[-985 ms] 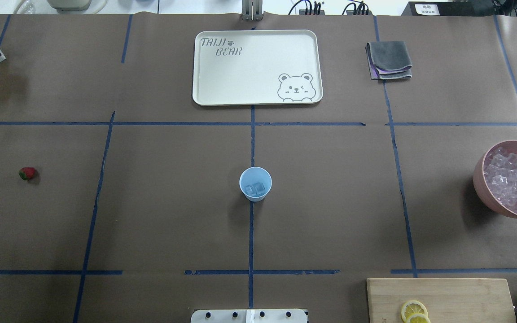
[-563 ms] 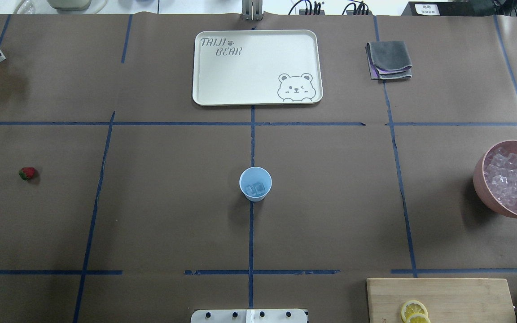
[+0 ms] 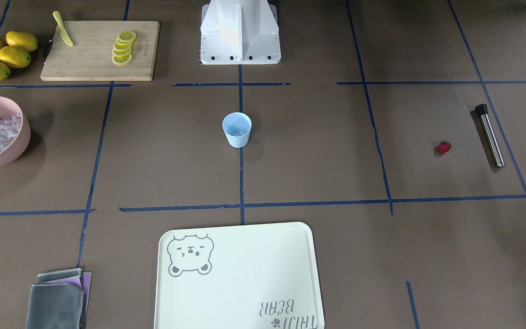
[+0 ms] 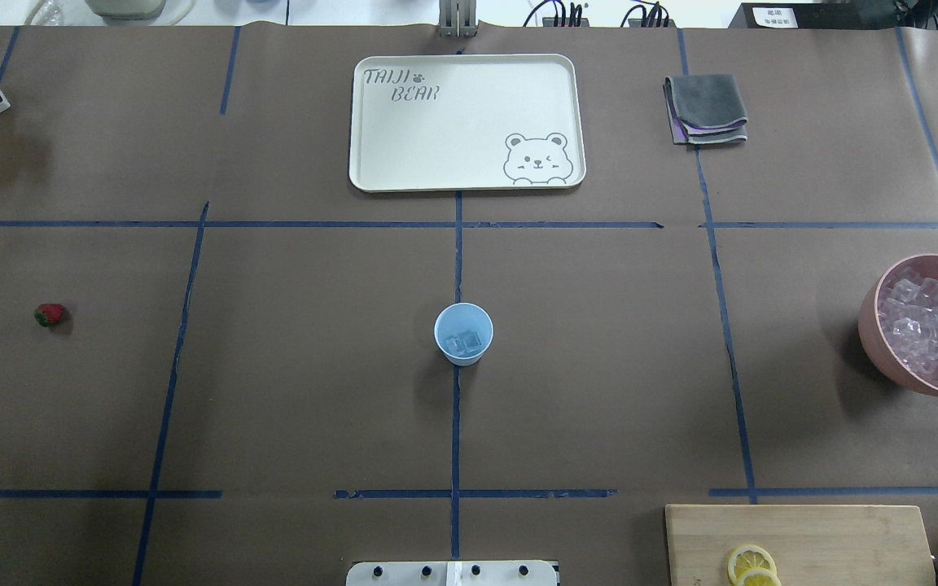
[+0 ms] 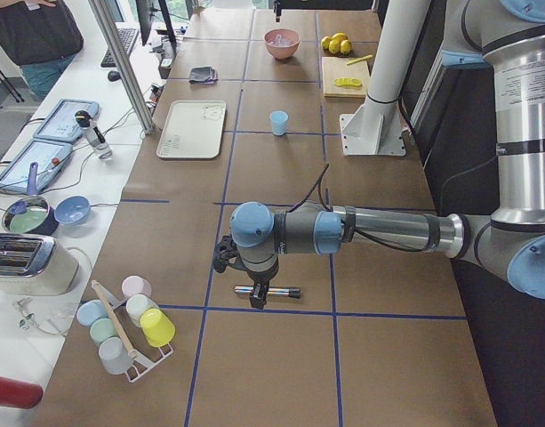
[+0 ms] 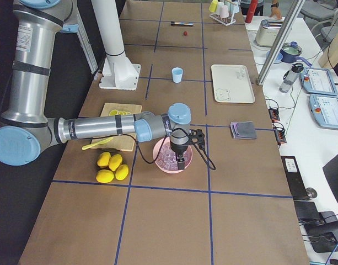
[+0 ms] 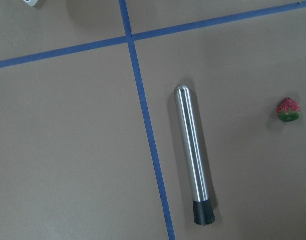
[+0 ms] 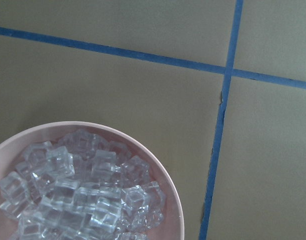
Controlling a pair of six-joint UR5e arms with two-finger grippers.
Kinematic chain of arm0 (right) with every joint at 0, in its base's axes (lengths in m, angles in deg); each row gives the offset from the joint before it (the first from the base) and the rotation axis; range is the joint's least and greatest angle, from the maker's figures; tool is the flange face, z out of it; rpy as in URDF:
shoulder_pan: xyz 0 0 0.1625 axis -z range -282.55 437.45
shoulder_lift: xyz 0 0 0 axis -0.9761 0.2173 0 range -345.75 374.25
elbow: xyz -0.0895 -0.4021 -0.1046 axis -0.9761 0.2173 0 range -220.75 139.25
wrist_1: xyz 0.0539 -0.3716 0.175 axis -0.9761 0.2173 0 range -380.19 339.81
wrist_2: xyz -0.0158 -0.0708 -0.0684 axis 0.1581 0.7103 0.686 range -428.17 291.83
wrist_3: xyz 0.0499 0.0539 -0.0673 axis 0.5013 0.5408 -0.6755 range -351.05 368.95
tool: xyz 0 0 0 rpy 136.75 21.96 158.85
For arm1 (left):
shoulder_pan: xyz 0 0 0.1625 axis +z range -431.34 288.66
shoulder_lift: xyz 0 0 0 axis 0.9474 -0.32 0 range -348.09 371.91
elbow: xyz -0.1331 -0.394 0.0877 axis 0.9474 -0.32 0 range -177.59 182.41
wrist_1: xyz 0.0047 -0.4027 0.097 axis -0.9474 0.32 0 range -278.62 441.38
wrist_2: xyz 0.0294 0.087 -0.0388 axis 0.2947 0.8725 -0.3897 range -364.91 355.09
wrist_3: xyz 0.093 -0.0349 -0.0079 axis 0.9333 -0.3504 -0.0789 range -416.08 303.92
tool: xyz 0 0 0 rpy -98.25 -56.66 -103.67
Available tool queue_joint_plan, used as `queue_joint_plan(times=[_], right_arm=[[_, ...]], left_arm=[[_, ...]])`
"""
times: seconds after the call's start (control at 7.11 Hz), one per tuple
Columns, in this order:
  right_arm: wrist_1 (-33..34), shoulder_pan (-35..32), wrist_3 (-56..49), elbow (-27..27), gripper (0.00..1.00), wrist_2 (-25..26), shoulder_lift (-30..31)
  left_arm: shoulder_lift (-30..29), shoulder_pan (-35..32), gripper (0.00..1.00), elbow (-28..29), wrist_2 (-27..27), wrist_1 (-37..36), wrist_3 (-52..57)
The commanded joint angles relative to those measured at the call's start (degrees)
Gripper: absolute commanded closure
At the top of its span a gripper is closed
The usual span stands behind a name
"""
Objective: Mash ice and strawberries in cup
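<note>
The light blue cup (image 4: 463,334) stands upright near the table's middle with a few ice cubes (image 4: 464,343) inside. More ice (image 8: 83,195) fills the pink bowl (image 4: 872,342) at the right edge. One red strawberry (image 4: 50,315) lies on the table far left, beside a steel muddler (image 7: 192,155). My left gripper (image 5: 259,298) hangs over the muddler and my right gripper (image 6: 181,163) over the bowl. Both show only in the side views, so I cannot tell whether they are open or shut.
A cream bear tray (image 4: 371,175) lies beyond the cup, with a folded grey cloth (image 4: 707,108) to its right. A wooden board (image 4: 803,533) with lemon slices and whole lemons (image 3: 2,54) sit near the robot's base (image 3: 240,32). A cup rack (image 5: 121,325) stands far left.
</note>
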Motion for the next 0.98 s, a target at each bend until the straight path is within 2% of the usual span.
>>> queue_joint_plan(times=[0.0, 0.28, 0.42, 0.84], right_arm=[[-3.9, 0.8, 5.8, 0.3, 0.07, -0.2, 0.1], [-10.3, 7.3, 17.3, 0.3, 0.10, 0.1, -0.2], [-12.5, 7.9, 18.5, 0.7, 0.12, 0.4, 0.0], [-12.6, 9.7, 18.6, 3.4, 0.25, 0.7, 0.0]], left_arm=[[0.1, 0.0, 0.00, 0.0, 0.0, 0.0, 0.0], [0.1, 0.1, 0.00, 0.0, 0.0, 0.0, 0.0], [0.1, 0.0, 0.00, 0.1, 0.0, 0.0, 0.0], [0.1, 0.1, 0.00, 0.1, 0.0, 0.0, 0.0]])
